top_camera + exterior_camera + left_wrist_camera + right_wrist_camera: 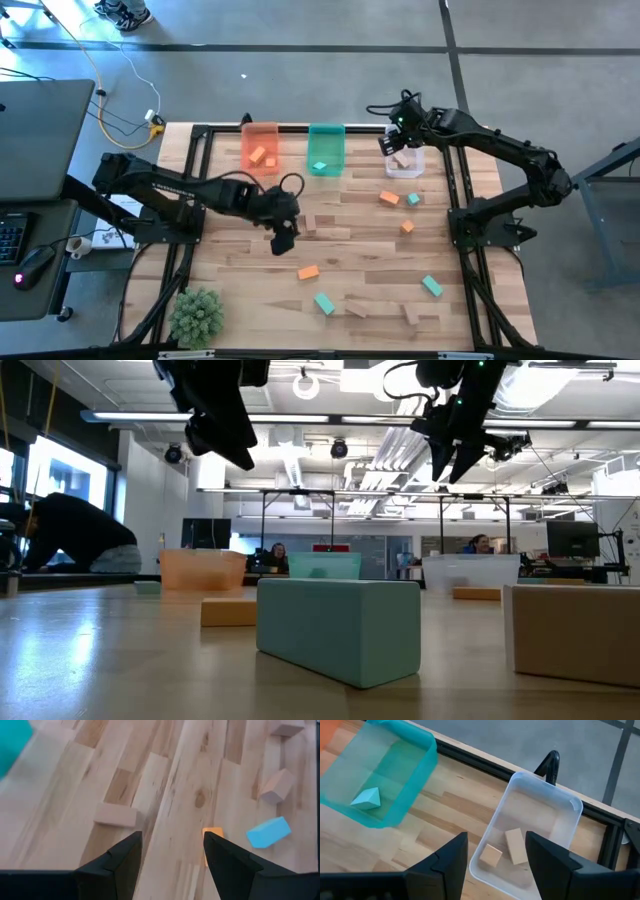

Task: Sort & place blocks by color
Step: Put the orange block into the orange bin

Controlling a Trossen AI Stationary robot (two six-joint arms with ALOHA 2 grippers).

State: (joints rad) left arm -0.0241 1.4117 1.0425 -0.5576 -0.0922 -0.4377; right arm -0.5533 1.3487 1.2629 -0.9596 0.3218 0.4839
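Sorting partly done: few blocks binned upper centre, most loose on the worktop; both arms' fingers open, empty.

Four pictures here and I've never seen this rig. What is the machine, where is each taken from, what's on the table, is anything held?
Two dark robot arms work at a wooden table. The top picture looks straight down, the third looks level from the tabletop, and the second and last come from wrist cameras. The left gripper hangs open over mid-table, holding nothing. The right gripper is open above the clear bin, which holds two tan blocks. An orange bin and a green bin stand beside it. Loose orange, teal and tan blocks lie scattered on the table.
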